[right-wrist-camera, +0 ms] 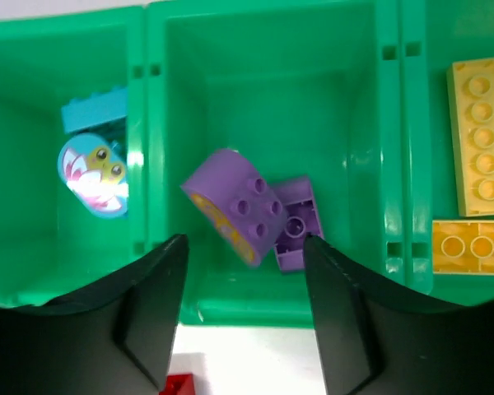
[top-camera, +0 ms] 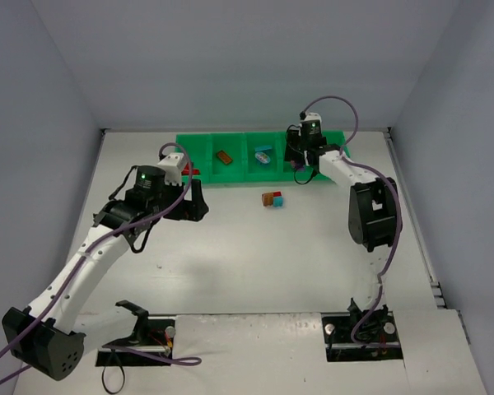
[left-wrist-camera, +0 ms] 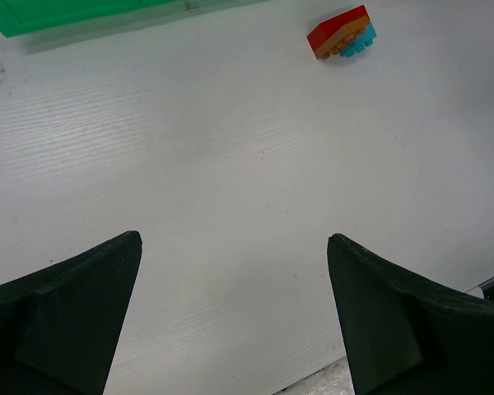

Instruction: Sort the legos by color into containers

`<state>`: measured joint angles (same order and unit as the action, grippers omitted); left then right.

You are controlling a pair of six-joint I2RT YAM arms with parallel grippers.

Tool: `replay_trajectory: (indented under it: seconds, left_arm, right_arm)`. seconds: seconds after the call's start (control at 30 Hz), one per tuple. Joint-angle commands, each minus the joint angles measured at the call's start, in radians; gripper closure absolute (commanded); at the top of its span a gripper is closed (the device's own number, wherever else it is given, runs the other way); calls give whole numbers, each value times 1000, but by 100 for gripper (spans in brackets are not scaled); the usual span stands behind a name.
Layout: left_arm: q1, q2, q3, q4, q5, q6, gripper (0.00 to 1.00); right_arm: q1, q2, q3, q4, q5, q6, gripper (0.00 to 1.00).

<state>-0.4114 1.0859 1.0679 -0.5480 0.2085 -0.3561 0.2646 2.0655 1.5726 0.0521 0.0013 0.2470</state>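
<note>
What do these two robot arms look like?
The left arm and right arm have white tube-like links between chunky black joints, each with a small green light and a looping purple cable. The left pincer and right pincer each end in two matte black wedge-shaped fingers.

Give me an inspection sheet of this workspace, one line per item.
Surface: white table, no spills seen.
Job's things: long green plastic tray holds small brown brick, cyan bricks, purple bricks, yellow bricks in separate compartments; red-brown-cyan brick cluster loose on table.
Clutter: nothing seen.
Grippers: left gripper open, empty; right gripper open above purple bricks.
Cables: purple cables along both arms.
Surroundings: pale grey walls on three sides.
</note>
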Motion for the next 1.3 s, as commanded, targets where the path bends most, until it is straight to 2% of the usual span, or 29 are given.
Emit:
replay_trajectory:
  seconds: [0.0, 0.07, 0.17, 0.2, 0.3, 0.43, 0.53, 0.73, 1.1, 1.2, 1.27]
  left_arm:
    - [2, -31, 17, 28, -12, -9, 12]
    - [3, -24, 14, 36, -4, -9, 12]
    - [3, -1, 18, 54, 9, -12, 12]
    - [3, 14, 20, 60, 14, -14, 12]
    - [3, 45, 30, 83, 29, -17, 12]
    - [0, 80, 44, 108, 42, -17, 12]
    - [2, 108, 58, 114, 48, -15, 12]
    - [2, 140, 81, 112, 52, -12, 12]
    - [0, 120, 56, 95, 52, -11, 12]
    - [0, 115, 49, 91, 48, -7, 12]
    - [0, 115, 46, 89, 46, -6, 12]
  right_arm:
    - [-8, -7, 75, -1, 22, 14, 42]
    - [-7, -33, 66, -1, 11, 9, 38]
    - [14, -106, 14, 5, -6, -6, 38]
    - [24, -128, -34, 18, -45, -29, 39]
    - [88, -237, -150, 44, -40, -72, 39]
    - [166, -382, -295, 92, -41, -52, 40]
    - [220, -435, -377, 117, -12, -23, 38]
    - [254, -418, -453, 133, 46, 34, 37]
    - [242, -387, -456, 146, 88, 64, 39]
    - [211, -384, -456, 138, 89, 87, 44]
    - [190, -384, -454, 138, 86, 100, 56]
